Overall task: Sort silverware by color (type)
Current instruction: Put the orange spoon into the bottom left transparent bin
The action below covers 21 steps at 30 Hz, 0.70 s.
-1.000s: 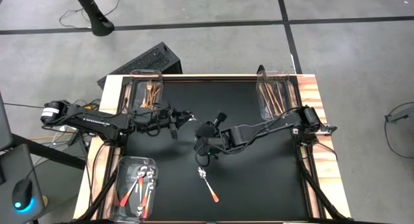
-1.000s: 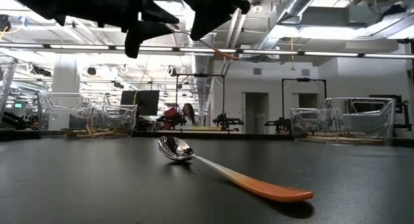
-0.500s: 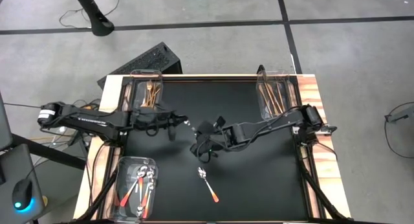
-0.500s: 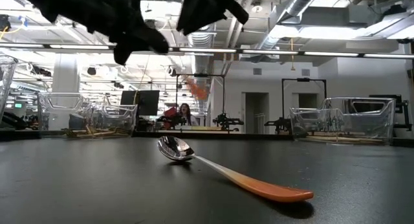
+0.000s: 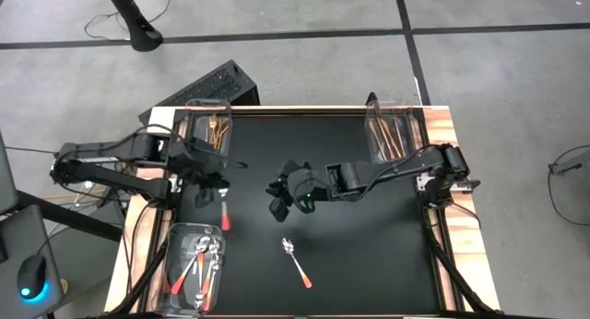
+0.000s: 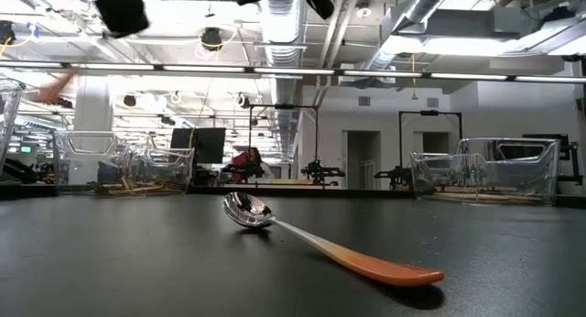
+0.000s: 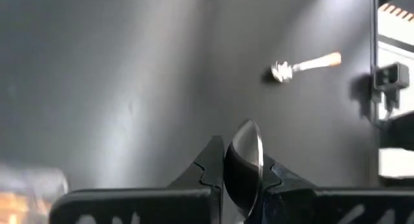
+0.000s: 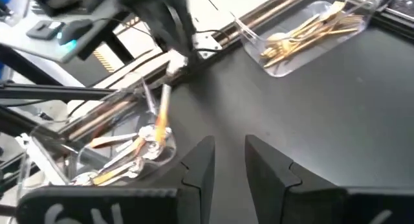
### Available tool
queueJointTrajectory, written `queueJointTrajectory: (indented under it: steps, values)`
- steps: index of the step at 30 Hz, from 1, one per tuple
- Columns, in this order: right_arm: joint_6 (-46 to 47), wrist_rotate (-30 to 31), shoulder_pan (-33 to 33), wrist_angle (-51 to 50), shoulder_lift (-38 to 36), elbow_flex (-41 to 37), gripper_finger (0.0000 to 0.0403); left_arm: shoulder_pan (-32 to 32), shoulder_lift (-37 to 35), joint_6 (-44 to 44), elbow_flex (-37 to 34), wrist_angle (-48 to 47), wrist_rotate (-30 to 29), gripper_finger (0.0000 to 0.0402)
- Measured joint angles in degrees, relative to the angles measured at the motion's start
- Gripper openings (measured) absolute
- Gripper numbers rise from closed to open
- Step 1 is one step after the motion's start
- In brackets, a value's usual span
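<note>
Left end effector (image 7: 240, 175) clamps a spoon (image 7: 244, 164); right end effector (image 8: 229, 160), fingers apart, holds nothing.

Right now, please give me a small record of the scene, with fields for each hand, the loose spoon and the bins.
left hand: over the mat's left side, above the spoon bin; shut on a spoon, gripped by its bowl
right hand: mid-mat, open, empty
loose spoon: lies on the mat, orange handle
spoon bin: front left, several spoons inside
fork bin: back left, gold forks
knife bin: back right, copper knives
</note>
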Motion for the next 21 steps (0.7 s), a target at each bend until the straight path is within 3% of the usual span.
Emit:
queueJointTrajectory:
  steps: [7,15,21]
  values:
    - [6.80,-0.44,0.02,-6.80,0.15,0.00,0.0109,-4.29,-1.19,-13.75,-0.64,-13.33,8.78,0.0006]
    - [10.46,-1.46,0.52,-13.21,0.33,0.00,0.0109,-9.74,-1.96,-15.08,-2.42,-12.13,2.01,0.0006]
    - [11.99,-1.49,0.50,-12.73,0.35,0.00,0.0109,-9.82,-2.03,-15.46,-2.42,-10.88,6.45,0.0006]
